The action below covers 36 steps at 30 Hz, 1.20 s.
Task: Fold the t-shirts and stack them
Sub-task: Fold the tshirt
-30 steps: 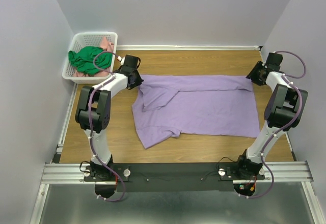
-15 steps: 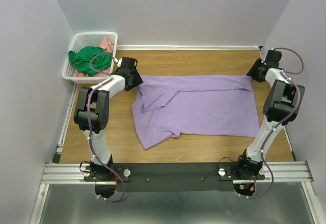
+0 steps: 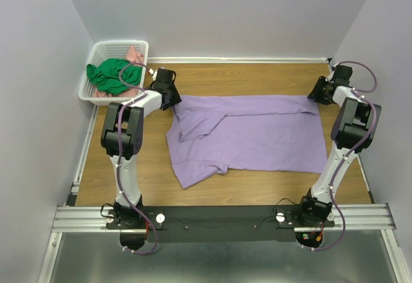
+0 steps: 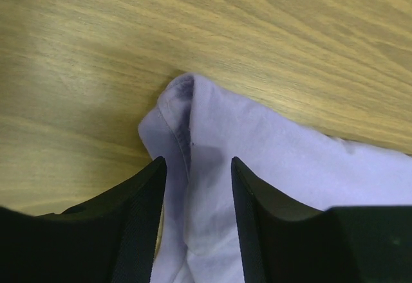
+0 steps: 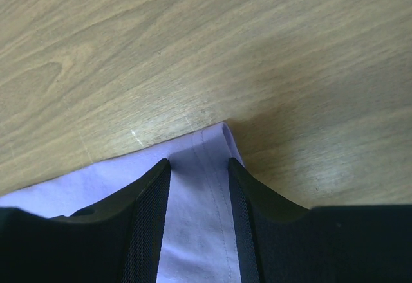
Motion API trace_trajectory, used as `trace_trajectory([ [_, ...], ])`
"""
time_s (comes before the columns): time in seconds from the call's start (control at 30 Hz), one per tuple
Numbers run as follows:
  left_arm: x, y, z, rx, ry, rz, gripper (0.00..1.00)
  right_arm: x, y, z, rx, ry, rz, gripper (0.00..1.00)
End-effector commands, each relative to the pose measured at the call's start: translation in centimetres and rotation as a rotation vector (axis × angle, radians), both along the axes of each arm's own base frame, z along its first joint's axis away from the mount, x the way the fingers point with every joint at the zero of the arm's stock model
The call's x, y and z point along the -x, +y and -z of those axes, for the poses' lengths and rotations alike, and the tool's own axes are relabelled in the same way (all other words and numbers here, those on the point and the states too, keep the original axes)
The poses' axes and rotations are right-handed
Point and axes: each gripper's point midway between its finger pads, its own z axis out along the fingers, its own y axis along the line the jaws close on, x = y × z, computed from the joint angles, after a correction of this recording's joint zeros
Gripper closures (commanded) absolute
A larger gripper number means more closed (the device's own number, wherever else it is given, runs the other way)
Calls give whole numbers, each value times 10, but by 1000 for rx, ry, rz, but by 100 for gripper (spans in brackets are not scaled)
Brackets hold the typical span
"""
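The lavender t-shirt (image 3: 251, 135) lies spread across the table (image 3: 244, 77), its left sleeve area rumpled. The left claw (image 4: 196, 164) stands spread astride the shirt's far left corner, and the right claw (image 5: 198, 164) is spread over the far right hem corner; neither pinches cloth. If they close too shallow, I'd guess a corner slips free and the fold goes crooked, or only one layer comes up at the bunched left corner. Beyond the shirt's left corner, the basket (image 3: 122, 42) holds a green t-shirt (image 3: 106, 76) and a salmon t-shirt (image 3: 134, 56). Nothing blocks the shirt.
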Motion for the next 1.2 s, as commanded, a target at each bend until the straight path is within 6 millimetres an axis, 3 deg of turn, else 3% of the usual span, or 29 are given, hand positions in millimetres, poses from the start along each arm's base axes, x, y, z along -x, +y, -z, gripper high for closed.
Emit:
trace_trajectory([
  [0.0, -12, 3, 8, -20, 1, 9, 50, -2, 1, 11, -11, 16, -42, 51],
  [0.1, -17, 8, 18, -44, 19, 0, 65, -1, 1, 19, -9, 33, -41, 54],
  [0.2, -24, 13, 16, -71, 17, -10, 79, 0, -2, 26, 1, 47, -39, 69],
  [0.23, -27, 15, 15, -77, 13, -10, 84, 0, -2, 28, 5, 50, -39, 79],
  [0.4, -33, 28, 21, -108, 38, -20, 95, -5, -21, 20, 56, 40, 0, 98],
  [0.6, -38, 38, 21, -130, 38, -21, 99, -5, -48, 10, 135, 39, 84, 99],
  [0.73, -44, 36, 18, -134, 28, -7, 98, -7, -43, 12, 109, 35, 75, 94],
  [0.83, -47, 34, 9, -126, 9, 2, 88, -11, -26, 9, 31, 9, 32, 78],
  [0.9, -48, 33, 0, -120, -2, 3, 72, -10, -20, 0, -4, -8, 38, 71],
  [0.93, -50, 33, -13, -113, -24, -5, 65, -9, -19, -5, -8, -16, 42, 62],
  [0.97, -49, 32, -18, -104, -33, -14, 50, -10, -19, -20, -11, -40, 58, 57],
  [1.03, -48, 33, -43, -90, -75, -29, 35, -5, -18, -32, -14, -53, 77, 44],
  [1.07, -45, 32, -47, -78, -78, -37, 21, -3, -19, -49, -13, -79, 110, 40],
  [1.13, -41, 30, -70, -56, -115, -42, 13, 1, -16, -63, -23, -98, 126, 33],
  [1.17, -35, 29, -71, -46, -109, -40, 6, 8, -10, -64, -37, -94, 133, 28],
])
